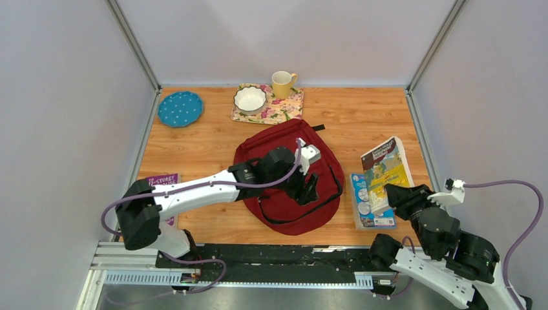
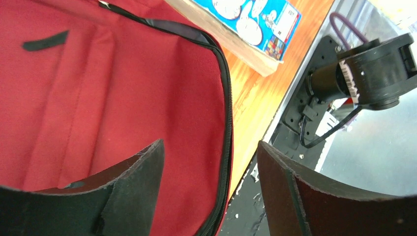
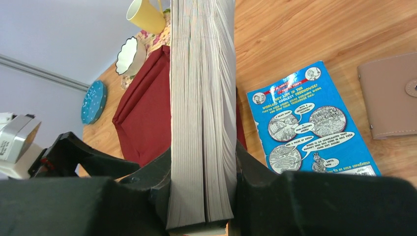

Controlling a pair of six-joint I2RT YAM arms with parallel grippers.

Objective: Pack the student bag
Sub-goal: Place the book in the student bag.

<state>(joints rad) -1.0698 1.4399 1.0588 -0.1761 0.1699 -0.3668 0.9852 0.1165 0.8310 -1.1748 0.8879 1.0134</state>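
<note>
Right gripper [image 3: 201, 152] clamped the thick book [image 3: 201, 73], surely bound for the student bag [image 1: 274, 137]. Left gripper [image 2: 210, 145] hung open over its zipper [image 2: 227, 98], probably to spread it.

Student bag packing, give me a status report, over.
Left gripper open, hovering at student bag's zipper edge. Right gripper shut on thick book, beside bag. Bag lies flat; left arm across it.

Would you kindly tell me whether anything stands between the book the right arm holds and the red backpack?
Only tabletop and part of a blue book separate the book and the student bag, but the left gripper, jaws open, hangs over the bag's side facing the book.
</note>
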